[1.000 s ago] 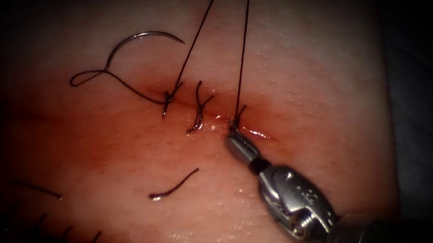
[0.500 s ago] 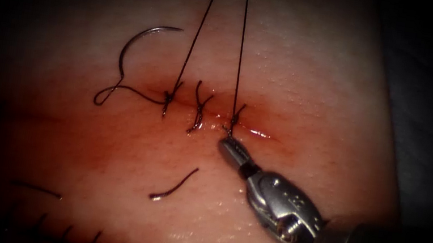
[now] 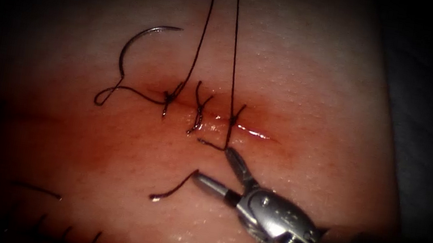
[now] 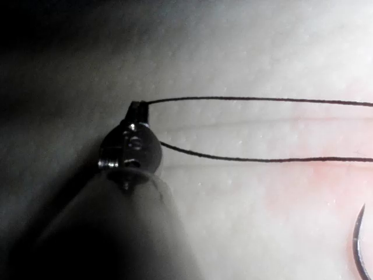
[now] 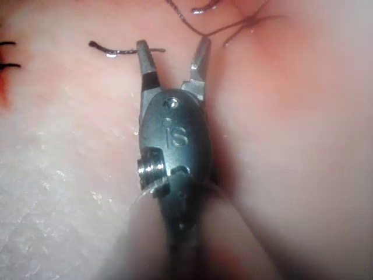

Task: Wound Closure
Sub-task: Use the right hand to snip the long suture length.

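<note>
The curved needle [image 3: 135, 41] lies free on the tissue [image 3: 302, 83], up and left of the cut [image 3: 252, 132], held by neither tool and not in the tissue. Its thread [image 3: 118, 89] loops to the leftmost of three stitches [image 3: 198, 112]. Two strands [image 3: 235, 44] rise from the stitches out of the picture. My left tool [image 4: 138, 108] is shut on the thread [image 4: 256, 100] where both strands meet it. My right tool [image 3: 213, 164] stands open just below the right stitch, holding nothing; a short thread tail [image 3: 212, 145] lies free by its upper jaw. The open jaws [image 5: 173, 45] are plain in the right wrist view.
A cut end of thread [image 3: 172, 187] lies on the tissue touching the right tool's lower jaw, and shows again [image 5: 113, 51]. An older row of stitches [image 3: 67, 237] runs along the lower left. Red fluid [image 3: 128, 137] stains the tissue around the cut. The needle's curve [image 4: 357, 248] shows beside the left tool.
The right tool, earlier shut on the thread tail at the right stitch, drew back down-left and opened, letting the tail go. The needle and its loop shifted right. The strands lean more leftward.
</note>
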Action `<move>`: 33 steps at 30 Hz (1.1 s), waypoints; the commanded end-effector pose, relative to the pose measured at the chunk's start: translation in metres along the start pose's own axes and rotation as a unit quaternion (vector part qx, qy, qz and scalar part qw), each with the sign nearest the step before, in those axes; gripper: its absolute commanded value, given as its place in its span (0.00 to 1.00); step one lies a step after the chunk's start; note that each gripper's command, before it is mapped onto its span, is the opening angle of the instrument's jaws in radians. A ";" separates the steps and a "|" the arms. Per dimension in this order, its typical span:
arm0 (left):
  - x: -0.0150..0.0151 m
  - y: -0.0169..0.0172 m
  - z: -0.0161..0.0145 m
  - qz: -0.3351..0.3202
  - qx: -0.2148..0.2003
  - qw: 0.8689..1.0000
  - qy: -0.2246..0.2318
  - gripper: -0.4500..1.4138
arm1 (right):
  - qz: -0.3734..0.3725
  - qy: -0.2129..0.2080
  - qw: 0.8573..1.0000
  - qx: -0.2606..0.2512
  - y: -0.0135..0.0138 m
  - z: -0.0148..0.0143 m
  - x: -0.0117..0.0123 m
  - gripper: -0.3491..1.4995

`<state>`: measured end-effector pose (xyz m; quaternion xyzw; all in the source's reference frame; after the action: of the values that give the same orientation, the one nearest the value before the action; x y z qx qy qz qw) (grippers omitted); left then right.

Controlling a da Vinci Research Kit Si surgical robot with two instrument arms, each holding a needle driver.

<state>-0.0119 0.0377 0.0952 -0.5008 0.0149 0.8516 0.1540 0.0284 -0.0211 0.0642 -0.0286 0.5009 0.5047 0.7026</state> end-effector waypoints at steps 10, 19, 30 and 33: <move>0.0046 0.0049 -0.0095 -0.001 -0.029 0.999 -0.025 0.00 | -0.035 0.006 0.998 0.042 -0.0008 -0.0022 0.0032 0.98; 0.0117 0.0102 -0.0186 0.020 -0.003 1.000 -0.020 0.00 | -0.149 -0.072 0.980 0.108 0.0004 -0.0070 0.0063 0.98; 0.0181 0.0145 -0.0253 0.055 0.027 0.998 -0.030 0.00 | -0.157 -0.047 0.980 0.113 0.0047 -0.0089 0.0095 0.94; 0.0200 0.0155 -0.0269 0.063 0.040 0.997 -0.025 0.00 | -0.141 -0.014 0.983 0.115 0.0065 -0.0071 0.0110 0.88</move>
<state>-0.0019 0.0225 0.0615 -0.4698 0.0795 0.8712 0.1183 0.0179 -0.0142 0.0549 -0.0110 0.5378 0.3403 0.7712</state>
